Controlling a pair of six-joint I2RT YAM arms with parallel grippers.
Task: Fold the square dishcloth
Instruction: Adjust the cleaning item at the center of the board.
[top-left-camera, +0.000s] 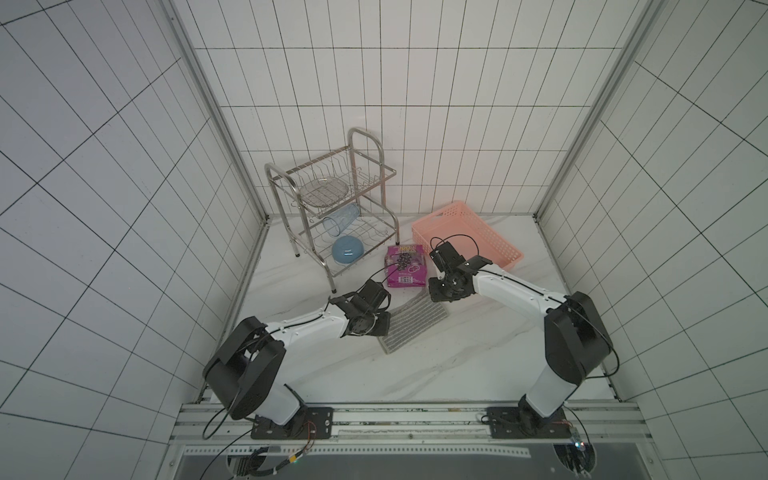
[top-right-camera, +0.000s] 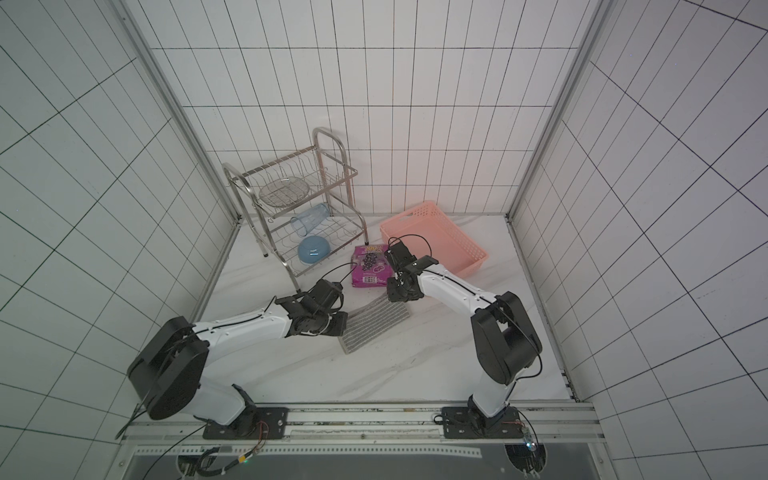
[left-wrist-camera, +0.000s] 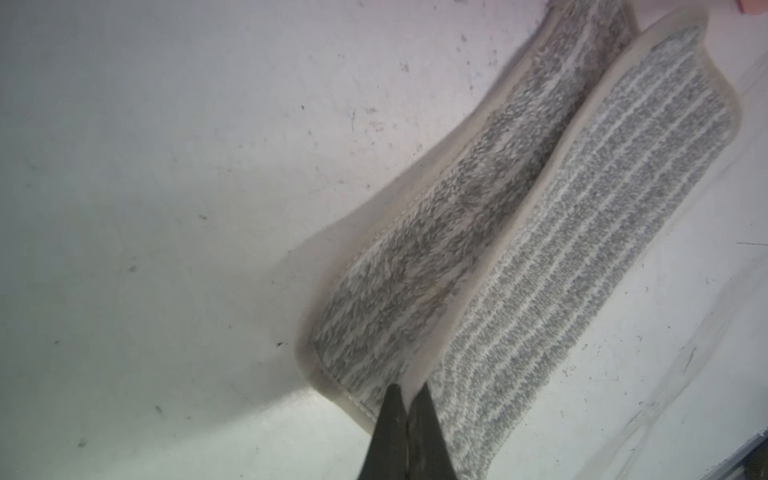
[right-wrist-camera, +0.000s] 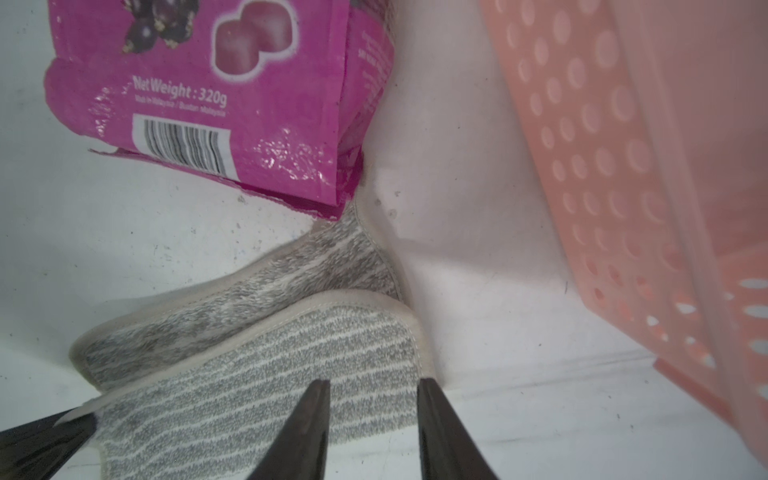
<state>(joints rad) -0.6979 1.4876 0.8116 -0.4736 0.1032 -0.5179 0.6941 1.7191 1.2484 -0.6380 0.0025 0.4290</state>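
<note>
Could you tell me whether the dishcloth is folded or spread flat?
Folded: the dishcloth has a striped layer lying over a fluffy one, edges offset.

Left gripper (left-wrist-camera: 409, 388) tight, right gripper (right-wrist-camera: 374, 382) apart

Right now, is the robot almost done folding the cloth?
Nearly. Done: the dishcloth is doubled over. In hand: the left tool pinches the top layer's edge; the right tool is open over a corner. Left: the edges don't line up, and letting go.
</note>
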